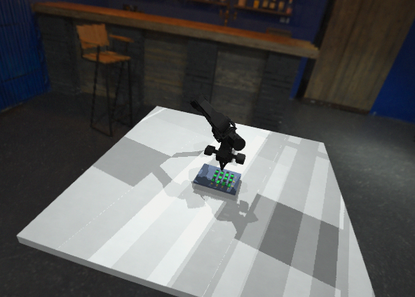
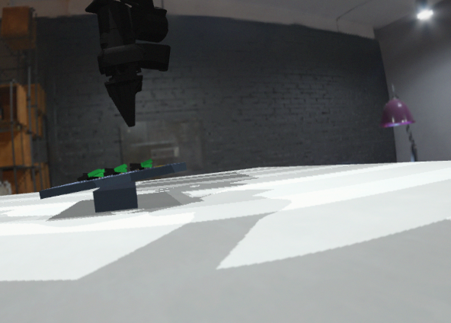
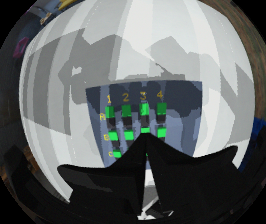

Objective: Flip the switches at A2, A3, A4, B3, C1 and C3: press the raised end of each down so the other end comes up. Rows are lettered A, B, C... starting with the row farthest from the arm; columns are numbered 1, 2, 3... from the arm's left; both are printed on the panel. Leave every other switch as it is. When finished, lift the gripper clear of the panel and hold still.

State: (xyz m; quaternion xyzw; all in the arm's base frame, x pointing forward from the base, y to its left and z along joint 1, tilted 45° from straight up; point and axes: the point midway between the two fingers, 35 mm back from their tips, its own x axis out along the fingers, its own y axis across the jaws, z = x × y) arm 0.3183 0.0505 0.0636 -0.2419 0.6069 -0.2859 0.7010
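The dark blue panel is tilted on its block. My gripper is shut and empty, above the panel and apart from it. In the wrist view the row A switches A1, A2, A3 and A4 show green far ends. A3's green is brighter and longer. B1, B2, B3 and B4 show green, as does C1. The fingers hide most of row C. Which ends are raised is not clear.
The panel's block stands on the white table. Broad shadows cross the table and panel. A bar counter and a stool stand beyond the table.
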